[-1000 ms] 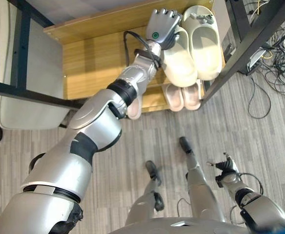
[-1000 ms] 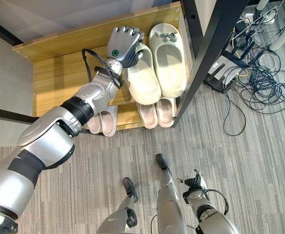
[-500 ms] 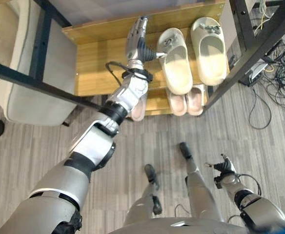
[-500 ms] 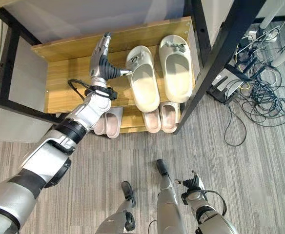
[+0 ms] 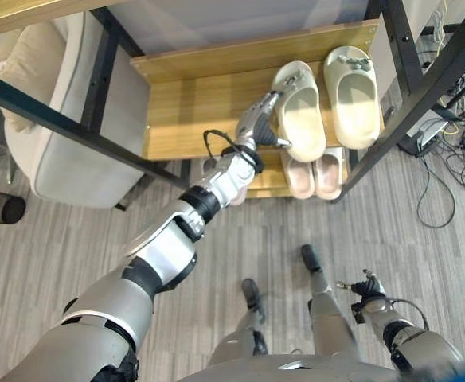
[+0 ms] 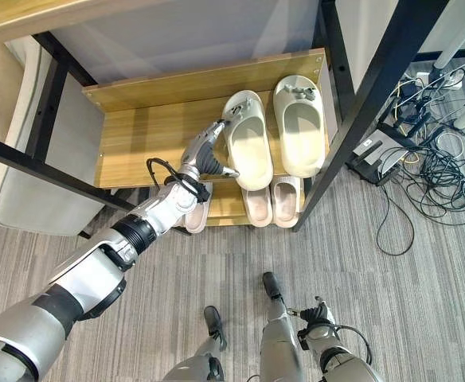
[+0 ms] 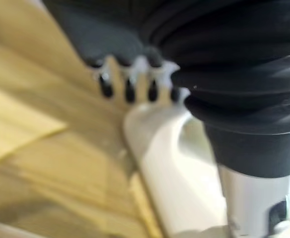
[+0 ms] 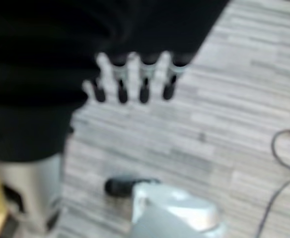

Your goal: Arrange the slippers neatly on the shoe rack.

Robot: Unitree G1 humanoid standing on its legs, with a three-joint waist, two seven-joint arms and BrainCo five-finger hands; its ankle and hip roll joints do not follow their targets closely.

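Rack: low two-tier shoe rack of light wood [image 6: 137,131], standing on grey wood-grain floor [image 6: 423,302], at 12 o'clock from the robot.
Top shelf, slippers: pair of cream moulded-foam clog slippers, side by side with toes toward the back board. Left cream slipper [image 6: 247,142] at 12 o'clock; right cream slipper [image 6: 299,127] just beside it at 1 o'clock. The left one lies slightly turned, its heel nearer the shelf's front edge.
Lower shelf, slippers: pair of pale pink soft slippers [image 6: 271,200] under the cream pair, heels outward; one more pale slipper [image 6: 198,213] partly hidden behind the left forearm.
Left hand: left hand [image 6: 205,151] reaches over the top shelf at 11 o'clock, fingers [image 7: 127,89] straight and together, grasping nothing. Thumb tip [image 5: 283,144] lies at the near side edge of the left cream slipper; contact cannot be confirmed.
Right hand: right hand [image 5: 365,286] low at 5 o'clock above the floor, fingers [image 8: 142,84] straight and loose, holding nothing.
Surroundings: black metal frame leg [image 6: 368,103] at 2 o'clock; beige padded chair [image 5: 45,119] at 10 o'clock; tangle of black cables [image 6: 443,179] on the floor at 3 o'clock.
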